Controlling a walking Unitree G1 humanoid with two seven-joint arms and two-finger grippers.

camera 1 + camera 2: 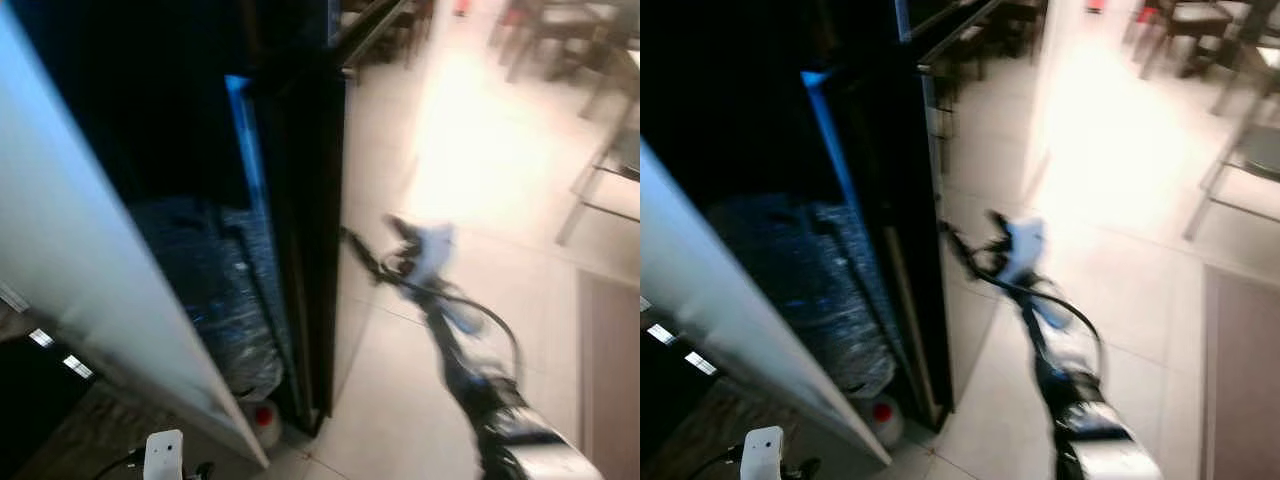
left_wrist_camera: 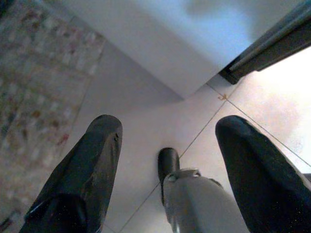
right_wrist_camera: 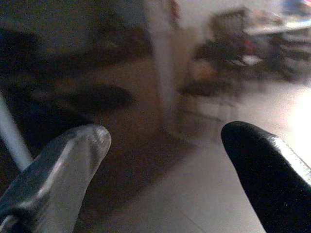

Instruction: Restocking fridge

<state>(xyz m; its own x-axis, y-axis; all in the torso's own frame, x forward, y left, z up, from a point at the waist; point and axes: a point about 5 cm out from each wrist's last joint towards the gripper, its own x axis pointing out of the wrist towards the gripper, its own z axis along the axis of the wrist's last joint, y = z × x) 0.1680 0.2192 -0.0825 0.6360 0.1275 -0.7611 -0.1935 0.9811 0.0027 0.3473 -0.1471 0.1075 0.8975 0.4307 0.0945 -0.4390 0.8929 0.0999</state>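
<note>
The fridge stands shut, a white panel beside it on the left and its black side panel [image 1: 315,250] in the middle. In the dark gap between the white panel and the fridge sits a bluish, plastic-wrapped mass [image 1: 215,290]. A red-capped white container [image 1: 265,418] rests low at the bottom corner. My right arm reaches forward, blurred, with the right gripper [image 1: 370,242] close to the fridge's front edge; in the right wrist view its fingers [image 3: 63,170] stand apart and hold nothing. My left gripper [image 2: 167,145] hangs open over the floor tiles beside the white panel's lower corner.
Pale tiled floor [image 1: 470,150] stretches right of the fridge, brightly lit. Chairs and table legs [image 1: 600,170] stand at the far right and back. A patterned mat [image 2: 34,73] lies on the floor to the left. A grey part of my own body [image 2: 194,204] shows between the left fingers.
</note>
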